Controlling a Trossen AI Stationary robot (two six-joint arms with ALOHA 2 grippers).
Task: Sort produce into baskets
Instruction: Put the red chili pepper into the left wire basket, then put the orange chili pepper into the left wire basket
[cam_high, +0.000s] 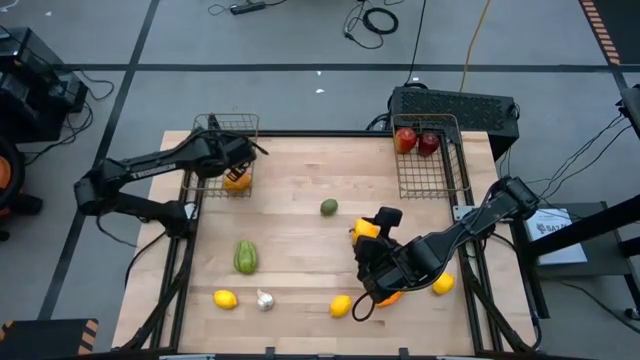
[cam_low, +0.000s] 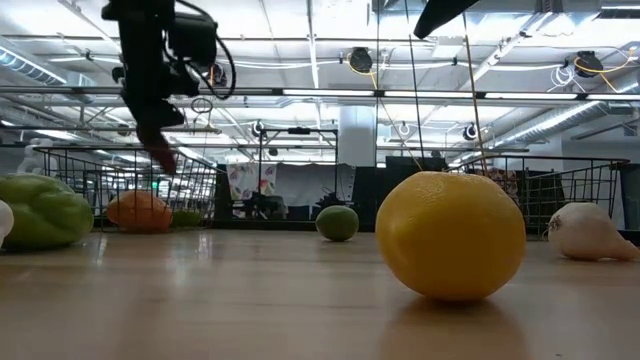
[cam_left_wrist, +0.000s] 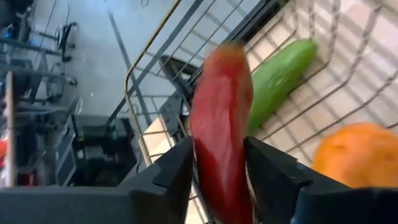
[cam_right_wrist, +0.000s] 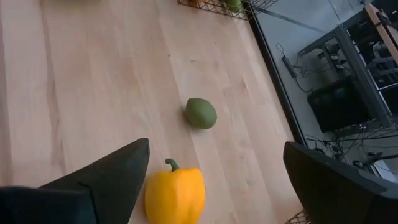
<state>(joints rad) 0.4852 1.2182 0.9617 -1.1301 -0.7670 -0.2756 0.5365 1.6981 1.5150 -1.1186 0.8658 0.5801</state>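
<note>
Chilli (cam_left_wrist: 221, 124) above left basket (cam_high: 222, 125), cucumber (cam_left_wrist: 280, 74) inside; apples (cam_high: 416, 141) in right basket (cam_high: 455, 160).

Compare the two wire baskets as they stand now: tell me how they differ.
The left basket has the left gripper over it, shut on a red chilli; the right basket has no gripper near. The left basket holds a cucumber and an orange pepper; the right basket holds two red apples. Both are matching wire mesh at the table's far edge.
</note>
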